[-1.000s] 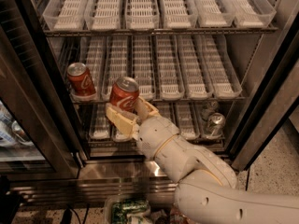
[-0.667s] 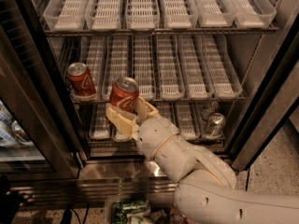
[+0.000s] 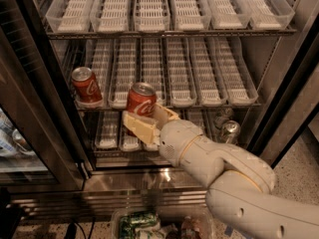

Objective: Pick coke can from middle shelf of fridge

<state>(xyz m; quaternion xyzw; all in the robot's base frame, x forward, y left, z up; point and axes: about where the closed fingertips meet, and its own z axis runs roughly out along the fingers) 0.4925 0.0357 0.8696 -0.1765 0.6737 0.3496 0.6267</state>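
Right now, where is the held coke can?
The coke can sits centre-left in the claw, at the middle shelf front, right of a second can.

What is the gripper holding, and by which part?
The gripper grips a coke can by its lower body, one finger each side, at the front of the middle shelf.

Cream pincer (image 3: 145, 117) at middle shelf (image 3: 219, 105) front, clasping red, white-script coke can (image 3: 141, 99).

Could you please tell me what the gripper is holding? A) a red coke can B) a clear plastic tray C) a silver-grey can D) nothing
A: the gripper, at the front of the middle shelf, is shut around a red coke can with white script.
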